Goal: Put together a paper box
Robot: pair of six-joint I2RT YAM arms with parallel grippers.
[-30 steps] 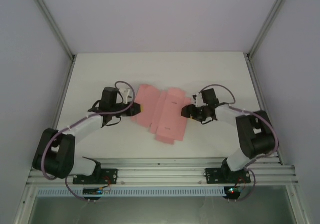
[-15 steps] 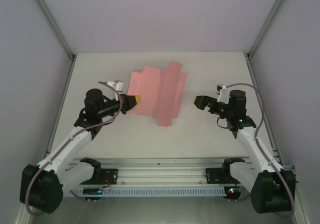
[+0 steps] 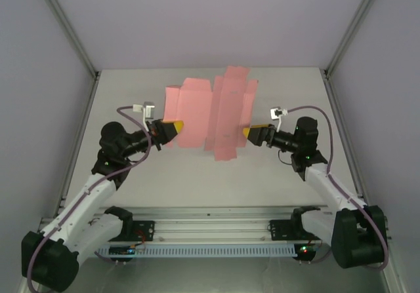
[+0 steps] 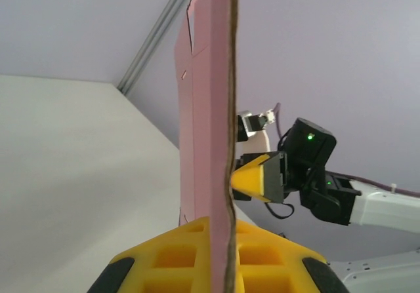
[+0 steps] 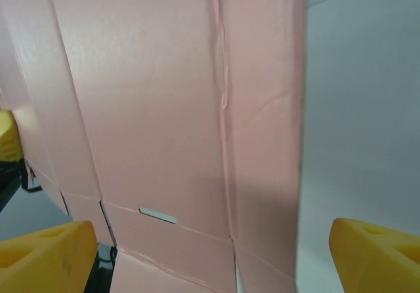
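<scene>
From above, the paper box point(image 3: 210, 113), an unfolded pink sheet, has risen higher over the desk's point(image 3: 275, 175) far middle. The left pincer point(image 3: 172, 130) is clamped on its left edge, and the right pincer point(image 3: 248, 133) has swung in to its right edge. Left wrist: the sheet point(image 4: 207, 142) stands edge-on, pinched between yellow fingers point(image 4: 170, 253). Right wrist: creased face and slot up close, fingers point(image 5: 46, 253) spread wide, gripping nothing.

White table point(image 3: 197, 181), seemingly lilac walls point(image 3: 210, 18)

Matt, creased pink card paper box point(image 3: 203, 116)
</scene>
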